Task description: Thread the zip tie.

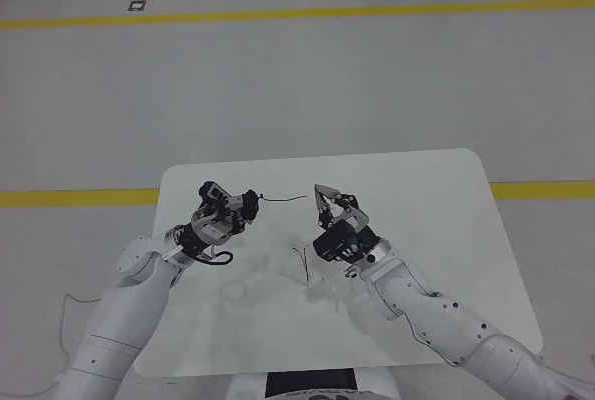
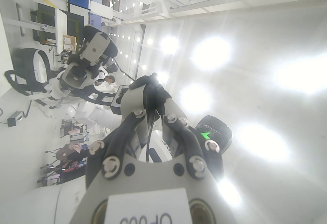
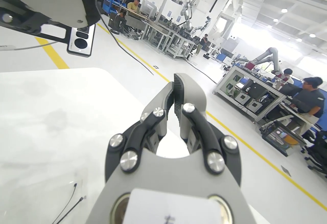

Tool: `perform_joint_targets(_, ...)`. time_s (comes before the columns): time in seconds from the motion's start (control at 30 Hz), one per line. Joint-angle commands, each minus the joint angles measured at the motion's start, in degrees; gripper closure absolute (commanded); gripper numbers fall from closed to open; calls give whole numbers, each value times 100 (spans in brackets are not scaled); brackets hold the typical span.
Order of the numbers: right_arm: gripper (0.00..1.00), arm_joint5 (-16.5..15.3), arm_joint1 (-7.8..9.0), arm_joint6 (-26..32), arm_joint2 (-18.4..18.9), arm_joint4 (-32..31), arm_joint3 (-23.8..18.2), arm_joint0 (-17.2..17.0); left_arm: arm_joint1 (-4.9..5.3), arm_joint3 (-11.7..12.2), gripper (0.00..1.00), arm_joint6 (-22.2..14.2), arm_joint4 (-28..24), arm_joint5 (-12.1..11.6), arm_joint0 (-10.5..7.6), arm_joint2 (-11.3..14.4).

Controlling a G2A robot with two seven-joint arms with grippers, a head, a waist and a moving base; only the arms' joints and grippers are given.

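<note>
left gripper pinching the tie, right gripper closed on nothing

top view: left gripper (image 1: 249,202) sits toward 10 o'clock of the white table (image 1: 427,200), clamped on one end of the black zip tie (image 1: 285,198). the tie's free length runs out toward 3 o'clock. right gripper (image 1: 322,193) is near 12 o'clock, with its tips just beside the tie's free end. whether they touch it is too fine to tell. both forearms come up from 6 o'clock and angle inward, so the two tools face each other. spare zip ties (image 1: 303,262) lie on the table at 6 o'clock from the right gripper.

left wrist view: the black-taped fingertips (image 2: 150,87) press together on the tie, which passes down between them. the tool is tipped up toward the ceiling.

right wrist view: the pads meet with nothing between them. the tie crosses the air ahead, coming from the left gripper.

risks, as i judge them: held at one end only, the thin tie can sag or pivot in the pinch. a closed right gripper would knock the free end aside rather than catch it. which end carries the head cannot be made out, so aiming is uncertain.
</note>
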Motion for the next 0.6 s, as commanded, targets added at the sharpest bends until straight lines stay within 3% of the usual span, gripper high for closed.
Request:
perform_joint_targets(0.0, 100, -4, 13, 12, 73, 0, -16, -40, 0, 0, 100, 0, 0, 0, 0, 0)
perform_joint_targets(0.1, 100, -75, 56, 36, 251, 0, -66, -119, 0, 0, 100, 0, 0, 0, 0, 0)
perform_joint_targets(0.13, 90, -144, 73, 37, 312, 0, -108, -155, 0, 0, 100, 0, 0, 0, 0, 0)
perform_joint_targets(0.17, 71, -302, 104, 15, 407, 0, -170, -194, 0, 0, 100, 0, 0, 0, 0, 0)
perform_joint_targets(0.2, 61, -430, 126, -4, 489, 20, -233, -247, 0, 0, 100, 0, 0, 0, 0, 0)
perform_joint_targets(0.23, 0, -613, 148, -33, 569, 64, -299, -300, 0, 0, 100, 0, 0, 0, 0, 0)
perform_joint_targets(0.57, 0, -613, 148, -33, 569, 64, -299, -300, 0, 0, 100, 0, 0, 0, 0, 0)
